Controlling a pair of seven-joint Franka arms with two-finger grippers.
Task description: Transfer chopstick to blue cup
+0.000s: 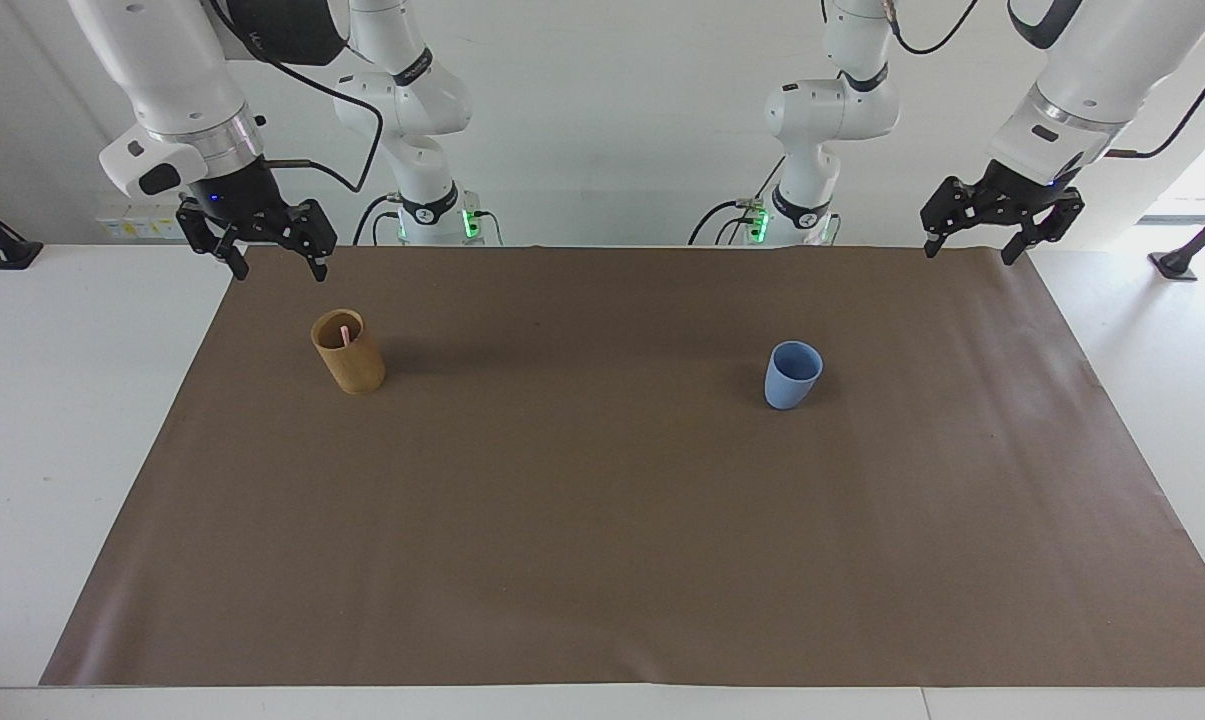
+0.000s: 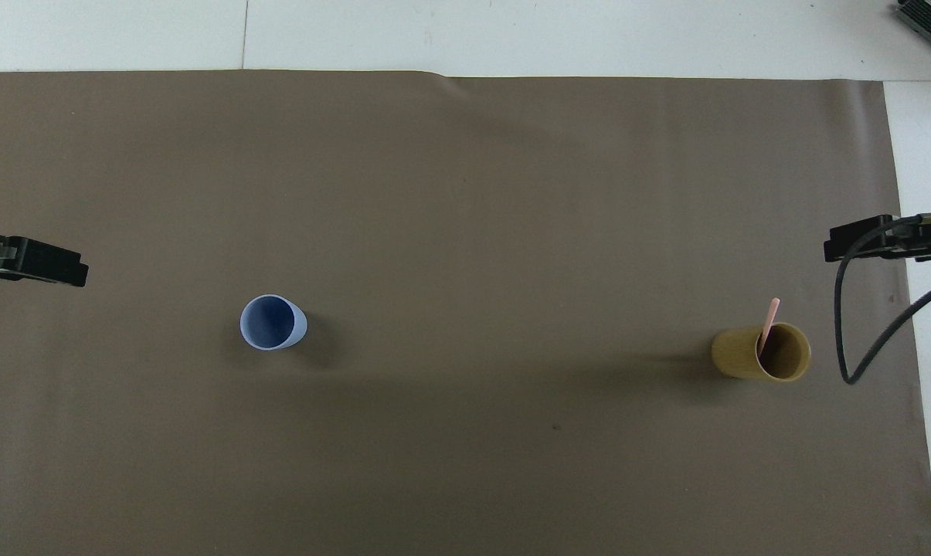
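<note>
One pale pink chopstick point(image 1: 344, 335) stands tilted in a tan wooden holder point(image 1: 350, 362) toward the right arm's end of the table. In the overhead view the chopstick point(image 2: 770, 318) pokes out over the holder's point(image 2: 743, 355) rim. The blue cup point(image 1: 793, 375) stands upright and empty toward the left arm's end; it also shows in the overhead view point(image 2: 272, 322). My right gripper point(image 1: 277, 266) is open and empty, raised over the mat's edge close to the holder. My left gripper point(image 1: 968, 254) is open and empty, raised over the mat's edge, well apart from the cup.
A brown mat point(image 1: 602, 520) covers most of the white table point(image 1: 62, 400). A black cable point(image 2: 851, 324) hangs from the right arm beside the holder. The two arm bases point(image 1: 422, 215) stand at the table's robot end.
</note>
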